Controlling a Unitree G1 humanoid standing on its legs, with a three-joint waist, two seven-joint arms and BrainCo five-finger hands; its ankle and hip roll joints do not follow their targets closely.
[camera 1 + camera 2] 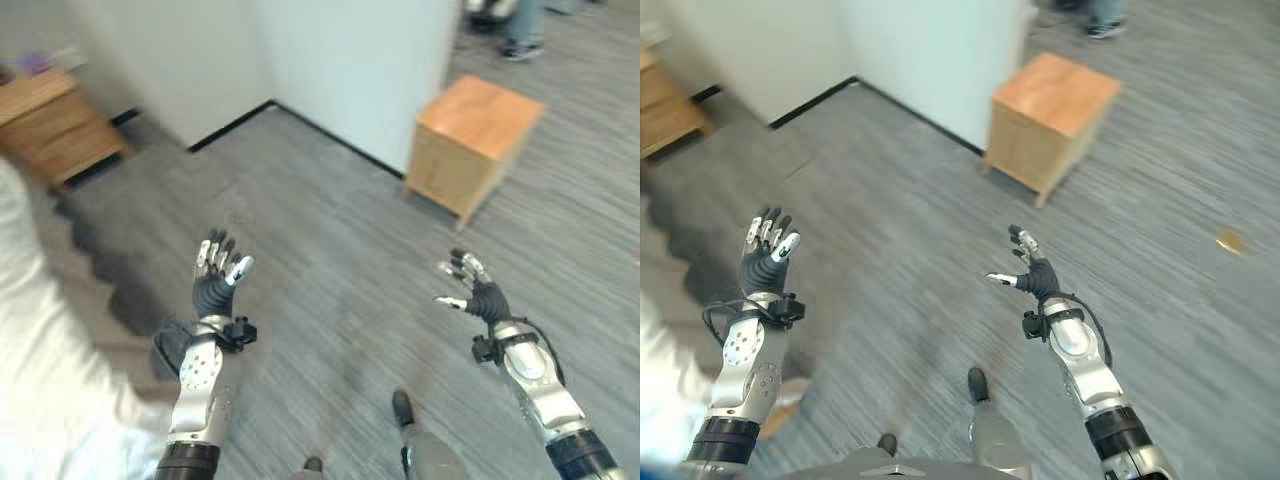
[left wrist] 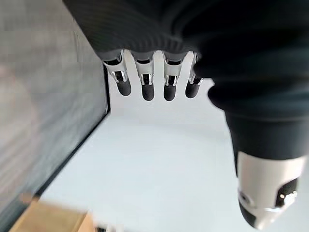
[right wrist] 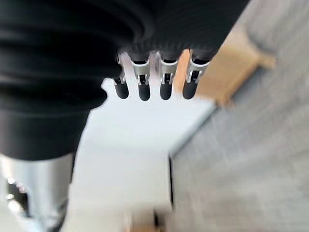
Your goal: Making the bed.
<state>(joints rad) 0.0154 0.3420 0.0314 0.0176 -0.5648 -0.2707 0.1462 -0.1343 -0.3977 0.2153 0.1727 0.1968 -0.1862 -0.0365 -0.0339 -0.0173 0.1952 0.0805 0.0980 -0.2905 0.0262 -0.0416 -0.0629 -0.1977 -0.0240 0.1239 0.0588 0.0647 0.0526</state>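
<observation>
White bedding (image 1: 40,360) at far left edge of head view, apart from both hands. Left hand (image 1: 215,275) raised, fingers straight, empty. Right hand (image 1: 470,285) raised, relaxed, empty. Grey carpet (image 1: 340,250), wooden nightstand (image 1: 475,140) ahead by white wall (image 1: 350,60). Bed-making judged barely begun; nothing grasped.

White bedding (image 1: 40,370) fills the lower left corner of the head views, smooth and pale, its edge lying against the brown side of the bed.
</observation>
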